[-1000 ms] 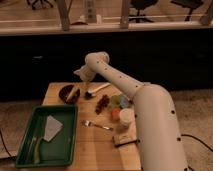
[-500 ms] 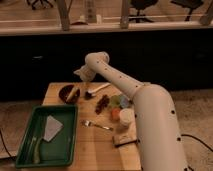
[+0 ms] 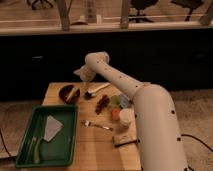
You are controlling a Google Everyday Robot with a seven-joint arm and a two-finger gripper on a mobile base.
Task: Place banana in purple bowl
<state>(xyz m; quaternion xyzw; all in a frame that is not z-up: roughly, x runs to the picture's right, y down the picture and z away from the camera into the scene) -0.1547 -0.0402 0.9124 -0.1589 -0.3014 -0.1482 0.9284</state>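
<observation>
The purple bowl (image 3: 67, 94) stands on the wooden table (image 3: 100, 147) at its back left. A small yellow banana (image 3: 74, 92) lies in the bowl, against its right side. My gripper (image 3: 80, 76) hangs just above and a little behind the bowl, at the end of the white arm (image 3: 120, 82) that reaches in from the lower right. The gripper is apart from the banana.
A white-handled brush (image 3: 97, 90) lies right of the bowl. A dark red thing (image 3: 102, 103), small green (image 3: 116, 100) and blue (image 3: 125, 102) round things, an orange thing (image 3: 116, 114) and a white cup (image 3: 126, 119) sit mid-table. A fork (image 3: 97, 125) lies near the green tray (image 3: 30, 150).
</observation>
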